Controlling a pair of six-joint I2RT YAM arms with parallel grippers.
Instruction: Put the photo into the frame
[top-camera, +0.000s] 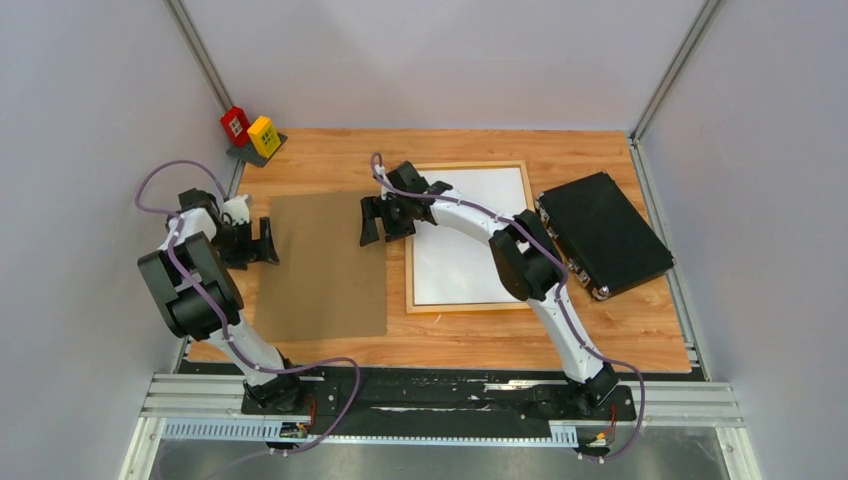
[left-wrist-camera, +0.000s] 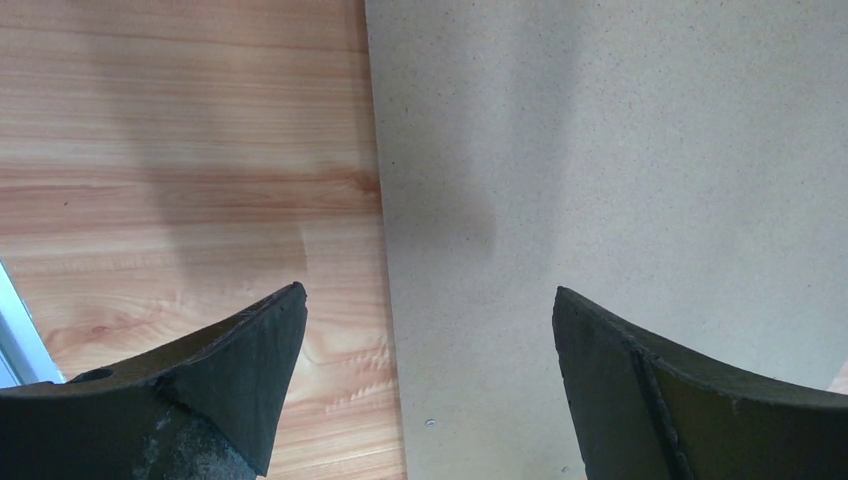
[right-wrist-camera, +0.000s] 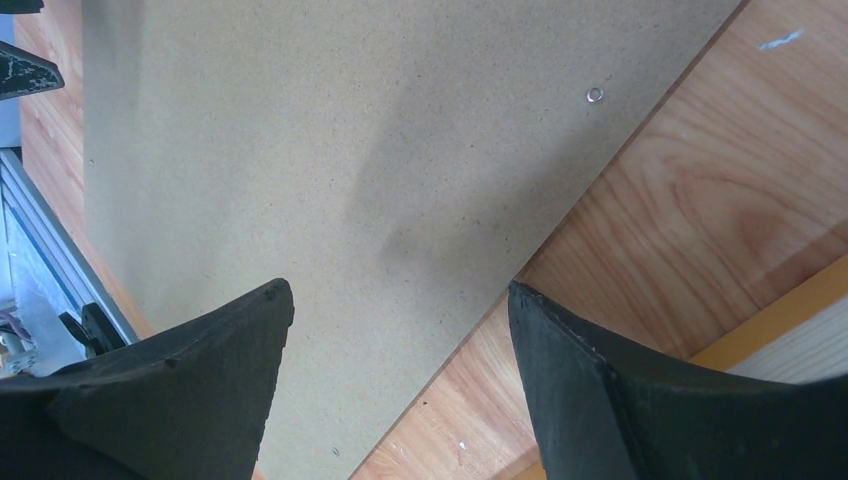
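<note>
Frame lies flat on the table, right of centre, with its long axis running near to far. The black case sits just beside it on the right. A white sheet fills the frame's opening. I judge this to be the photo, back up and already seated, but the printed side is not visible, so this is not confirmed. The brown hardboard panel lies left of the frame and parallel to it, with a strip of bare table between them. Right gripper: jaws apart, nothing between them, poised over the panel's right edge towards its far end. In the wrist view that edge runs diagonally between the fingers, and the frame's orange rim shows at lower right. Left gripper: jaws wide apart, empty, straddling the panel's left edge. Key relation — frame and photo lie just right of the right gripper and well apart from the left one. The right arm is nearer, its forearm crossing the frame's far left corner. Judgement: if the panel goes in next, it must travel right, keeping its long axis near to far.
</note>
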